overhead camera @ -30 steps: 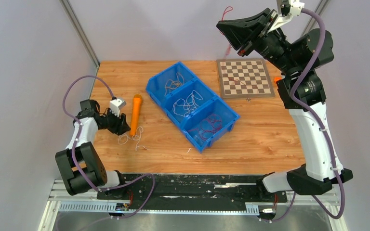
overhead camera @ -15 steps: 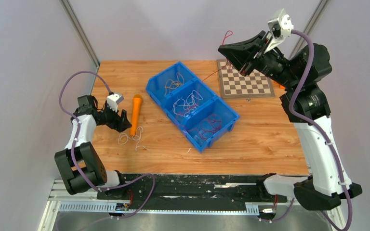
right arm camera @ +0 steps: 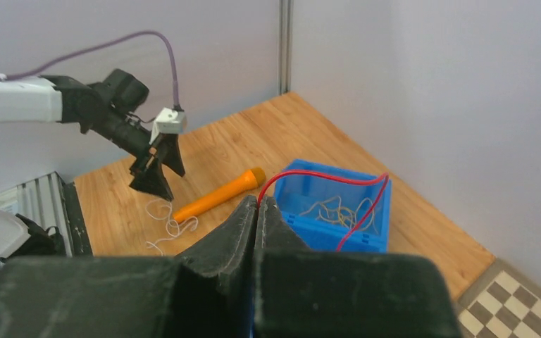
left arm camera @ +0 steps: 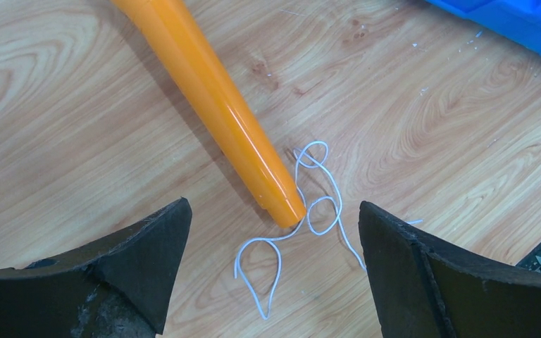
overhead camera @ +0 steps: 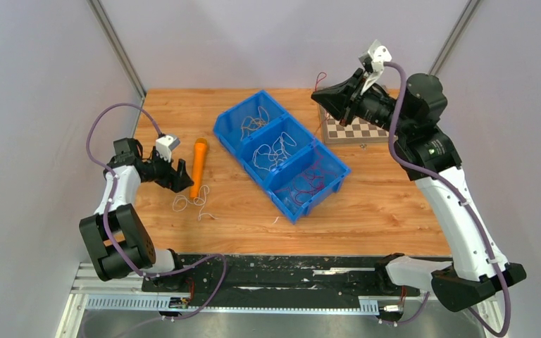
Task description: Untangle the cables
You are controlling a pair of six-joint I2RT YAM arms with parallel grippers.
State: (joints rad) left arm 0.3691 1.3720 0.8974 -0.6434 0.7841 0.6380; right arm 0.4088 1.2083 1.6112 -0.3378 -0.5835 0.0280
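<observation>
My right gripper (overhead camera: 318,94) is raised and shut on a red cable (right arm camera: 324,174), which loops out from its fingertips (right arm camera: 257,203) and hangs down toward the bin. A looped white cable (left arm camera: 310,218) lies on the wood by the tip of an orange tube (left arm camera: 215,105). It also shows in the top view (overhead camera: 191,202). My left gripper (left arm camera: 271,239) is open just above it, one finger on each side. It also shows in the top view (overhead camera: 176,177). The bin's compartments hold yellow (overhead camera: 255,120), white (overhead camera: 276,151) and red cables (overhead camera: 304,183).
The blue three-compartment bin (overhead camera: 338,162) sits diagonally mid-table. A chessboard (overhead camera: 356,130) lies at the back right under my right arm. The orange tube (overhead camera: 199,166) lies left of the bin. Grey walls and metal posts close in the back and sides.
My right gripper has come down, carrying the red cable. My left gripper opened wider and stayed over the white cable.
</observation>
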